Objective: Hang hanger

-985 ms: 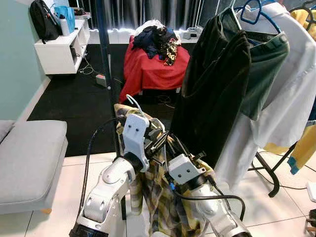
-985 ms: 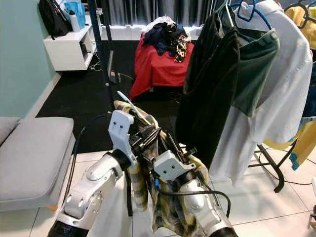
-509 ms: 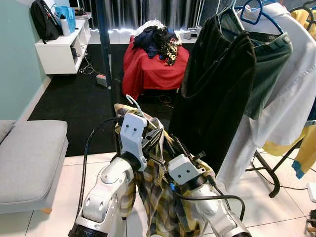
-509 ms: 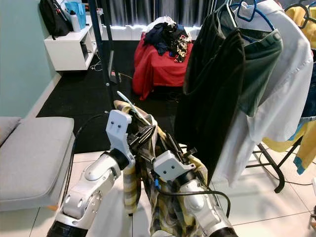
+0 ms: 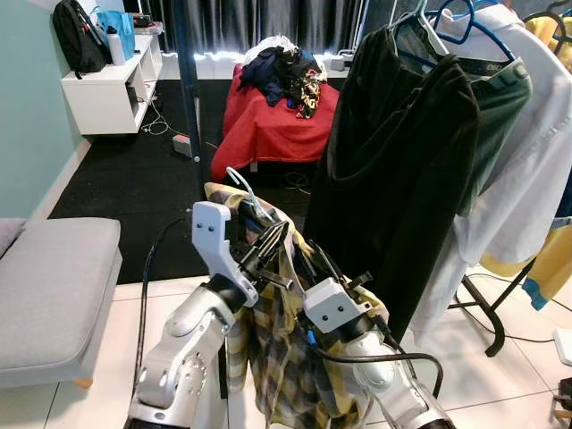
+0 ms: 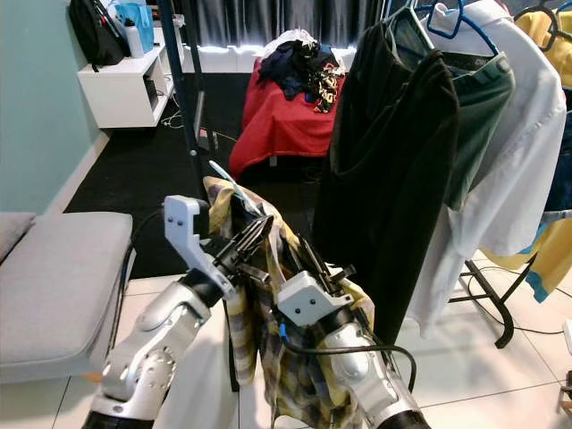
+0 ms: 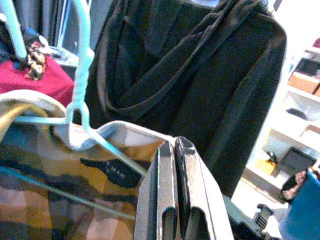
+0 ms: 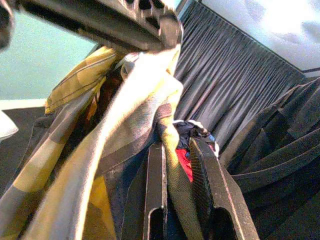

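Observation:
A yellow and grey plaid shirt (image 5: 286, 357) hangs on a pale blue hanger (image 7: 82, 75), whose hook (image 5: 239, 182) sticks up just above my arms. My left gripper (image 5: 273, 243) is shut on the shirt's collar edge beside the hanger's neck; its fingers (image 7: 167, 165) press flat together on the cloth. My right gripper (image 8: 176, 147) is shut on a fold of the same shirt, just below and right of the left one (image 5: 308, 265). The shirt's lower part hangs in view between my arms.
A clothes rack on the right carries a black garment (image 5: 393, 161), a white shirt (image 5: 527, 152) and a blue hanger (image 5: 465, 18); its foot (image 5: 487, 322) rests on the tiles. A dark pole (image 5: 189, 98) stands ahead. Red-draped table (image 5: 273, 121) behind, grey bench (image 5: 54, 286) left.
My left wrist has swung to the left, drawing the collar and hanger with it and spreading the shirt wider. The right gripper has stayed in place. The black garment has swayed slightly.

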`<state>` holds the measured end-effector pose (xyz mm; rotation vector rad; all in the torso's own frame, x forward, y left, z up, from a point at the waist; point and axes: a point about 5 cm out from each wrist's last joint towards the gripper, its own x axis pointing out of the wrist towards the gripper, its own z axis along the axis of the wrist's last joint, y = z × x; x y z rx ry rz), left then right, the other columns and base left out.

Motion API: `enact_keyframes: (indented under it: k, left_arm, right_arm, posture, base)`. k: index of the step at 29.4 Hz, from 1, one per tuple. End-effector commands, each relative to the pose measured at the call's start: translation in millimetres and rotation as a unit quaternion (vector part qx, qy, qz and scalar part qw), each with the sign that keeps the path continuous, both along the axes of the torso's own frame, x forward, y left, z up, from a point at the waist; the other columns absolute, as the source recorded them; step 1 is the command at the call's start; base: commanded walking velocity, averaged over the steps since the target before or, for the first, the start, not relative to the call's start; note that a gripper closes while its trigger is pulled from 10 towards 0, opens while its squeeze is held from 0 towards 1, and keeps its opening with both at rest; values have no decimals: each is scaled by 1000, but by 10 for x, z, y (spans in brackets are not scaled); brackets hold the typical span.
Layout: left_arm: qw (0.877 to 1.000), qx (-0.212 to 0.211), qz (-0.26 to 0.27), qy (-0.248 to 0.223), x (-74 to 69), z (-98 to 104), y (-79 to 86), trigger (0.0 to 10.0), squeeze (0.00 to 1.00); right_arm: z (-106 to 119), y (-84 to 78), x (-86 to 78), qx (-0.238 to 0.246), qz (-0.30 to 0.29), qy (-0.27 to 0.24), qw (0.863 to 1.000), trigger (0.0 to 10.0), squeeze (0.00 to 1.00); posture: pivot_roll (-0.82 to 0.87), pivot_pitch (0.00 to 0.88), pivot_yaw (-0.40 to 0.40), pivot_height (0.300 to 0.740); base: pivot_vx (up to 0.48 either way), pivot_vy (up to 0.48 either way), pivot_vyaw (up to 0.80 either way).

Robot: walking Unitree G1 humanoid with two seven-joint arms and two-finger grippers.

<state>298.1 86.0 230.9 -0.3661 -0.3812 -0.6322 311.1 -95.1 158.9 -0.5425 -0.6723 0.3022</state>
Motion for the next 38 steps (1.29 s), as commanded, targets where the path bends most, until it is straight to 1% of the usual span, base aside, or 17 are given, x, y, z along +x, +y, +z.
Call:
enact_keyframes:
  k: [1,6,7,11,15,17,19,20,23,25,27,29,30,33,36,37,38]
  left_arm:
    - [999,-16,-23,-30,-86,107,-3,0,0]
    - [998,-21,-36,-37,-122,155,-9,0,0]
    - [997,-31,-49,-48,-151,232,-14,0,0]
    - [995,-43,-70,-61,-191,327,-14,0,0]
    - [993,-47,-82,-63,-212,343,-11,0,0]
    - [990,-63,-104,-68,-256,382,13,0,0]
    - [987,-94,-107,-77,-265,473,66,0,0]
    - [987,-94,-107,-77,-265,473,66,0,0]
    - [983,-115,-107,-90,-268,577,109,0,0]
    - [982,-119,-112,-97,-274,628,114,0,0]
    - [981,-104,-119,-112,-285,703,97,0,0]
    - [981,-104,-119,-112,-285,703,97,0,0]
    - [982,-85,-117,-120,-289,718,80,0,0]
    - [983,-77,-112,-125,-285,728,77,0,0]
    - [983,-80,-110,-127,-286,739,85,0,0]
    - [980,-97,-117,-129,-297,774,108,0,0]
    - [980,-97,-117,-129,-297,774,108,0,0]
  right_arm:
    - [23,7,-22,6,7,-9,1000,10000,0]
    - [21,7,-20,6,6,-8,1000,10000,0]
    - [17,5,-18,6,5,-8,1000,10000,0]
    - [14,3,-15,5,4,-7,1000,10000,0]
    - [15,2,-15,6,4,-7,1000,10000,0]
    - [14,-2,-14,6,2,-6,1000,10000,0]
    - [12,-9,-9,5,1,-5,1000,10000,0]
    - [12,-9,-9,5,1,-5,1000,10000,0]
    - [9,-14,-7,4,0,-4,1000,10000,0]
    - [5,-16,-5,4,0,-4,1000,10000,0]
    - [-8,-16,-3,2,-1,-1,1000,10000,0]
    - [-8,-16,-3,2,-1,-1,1000,10000,0]
    - [-15,-13,-2,1,-1,0,1000,10000,0]
    - [-22,-7,-3,0,-1,2,1000,10000,0]
    - [-27,-4,-4,0,-1,3,1000,10000,0]
    - [-34,-5,-4,-1,-2,4,1000,10000,0]
    - [-34,-5,-4,-1,-2,4,1000,10000,0]
  posture:
    - [22,182,-17,740]
    - [21,182,-16,740]
    - [21,182,-16,740]
    - [23,184,-14,740]
    - [23,184,-14,740]
    - [24,187,-15,740]
    - [23,187,-16,740]
    - [23,187,-16,740]
    - [22,187,-16,740]
    - [23,188,-17,740]
    - [24,187,-17,740]
    - [24,187,-17,740]
    - [23,188,-17,740]
    - [22,189,-17,740]
    - [22,189,-17,740]
    - [22,190,-18,740]
    - [22,190,-18,740]
  base:
    - [0,0,0]
    - [0,0,0]
    - [0,0,0]
    - [0,0,0]
    - [0,0,0]
    - [0,0,0]
    - [0,0,0]
    - [0,0,0]
    - [0,0,0]
    - [0,0,0]
    - [0,0,0]
    - [0,0,0]
    - [0,0,0]
    - [0,0,0]
    - [0,0,0]
    - [0,0,0]
    - [0,0,0]
